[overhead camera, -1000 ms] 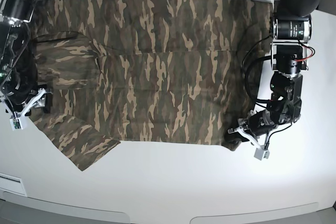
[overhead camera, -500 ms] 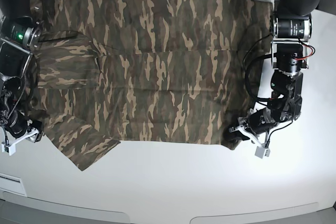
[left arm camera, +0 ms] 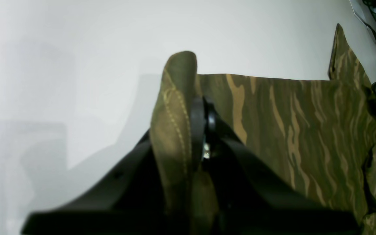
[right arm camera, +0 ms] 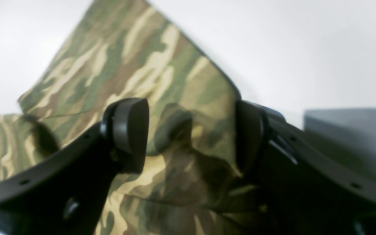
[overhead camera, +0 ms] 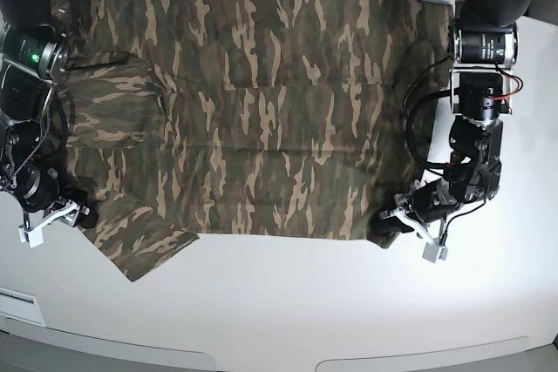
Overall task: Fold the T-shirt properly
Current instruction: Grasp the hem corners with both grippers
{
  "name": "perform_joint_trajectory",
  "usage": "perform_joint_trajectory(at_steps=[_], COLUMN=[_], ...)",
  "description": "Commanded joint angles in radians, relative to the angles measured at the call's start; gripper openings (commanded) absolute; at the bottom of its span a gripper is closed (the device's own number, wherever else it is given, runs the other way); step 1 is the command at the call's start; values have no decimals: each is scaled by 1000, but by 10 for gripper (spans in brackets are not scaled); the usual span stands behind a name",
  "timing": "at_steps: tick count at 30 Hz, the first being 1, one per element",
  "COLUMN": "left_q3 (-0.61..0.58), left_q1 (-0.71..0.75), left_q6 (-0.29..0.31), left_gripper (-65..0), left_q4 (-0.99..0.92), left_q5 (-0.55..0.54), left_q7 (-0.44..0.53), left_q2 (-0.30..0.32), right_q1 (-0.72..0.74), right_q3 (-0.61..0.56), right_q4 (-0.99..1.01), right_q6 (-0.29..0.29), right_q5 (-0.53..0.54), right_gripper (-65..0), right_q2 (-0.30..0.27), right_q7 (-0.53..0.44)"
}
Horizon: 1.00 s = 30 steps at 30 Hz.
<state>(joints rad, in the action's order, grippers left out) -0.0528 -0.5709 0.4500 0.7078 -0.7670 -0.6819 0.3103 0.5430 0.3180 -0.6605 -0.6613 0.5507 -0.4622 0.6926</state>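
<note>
White table [overhead camera: 288, 302]; T-shirt [overhead camera: 261, 119] far edge in view; left jaws pinch hem, right jaws wide.

Matt woven cloth T-shirt [overhead camera: 261, 119] with a stitched hem lies on a smooth, white, faintly glossy worktop [overhead camera: 288, 302]. At its edges, the fingers [right arm camera: 131, 130] are smooth matt black plastic.

No legible text, labels, brands or numbers anywhere.
</note>
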Motion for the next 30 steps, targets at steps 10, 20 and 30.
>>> perform_joint_trajectory(at_steps=[10,20,30], left_q3=[-5,-5,-5], left_q1=[-43,-171,-175], left_q6=[26,30,187], left_gripper=[-650,-650,-650], left_q4=[-3,-3,-3], left_q5=[60,142,-22], left_q7=[-28,-8,-219], left_q2=[5,-14,-10], right_q1=[56,105,49], right_q3=[3,-16,-117], right_q4=[-14,-42,-209], right_q6=[-37,-37,-37], right_q5=[29,109,187], right_gripper=[-650,-650,-650], right_q2=[-21,-63,-154], right_q7=[-10,43,163])
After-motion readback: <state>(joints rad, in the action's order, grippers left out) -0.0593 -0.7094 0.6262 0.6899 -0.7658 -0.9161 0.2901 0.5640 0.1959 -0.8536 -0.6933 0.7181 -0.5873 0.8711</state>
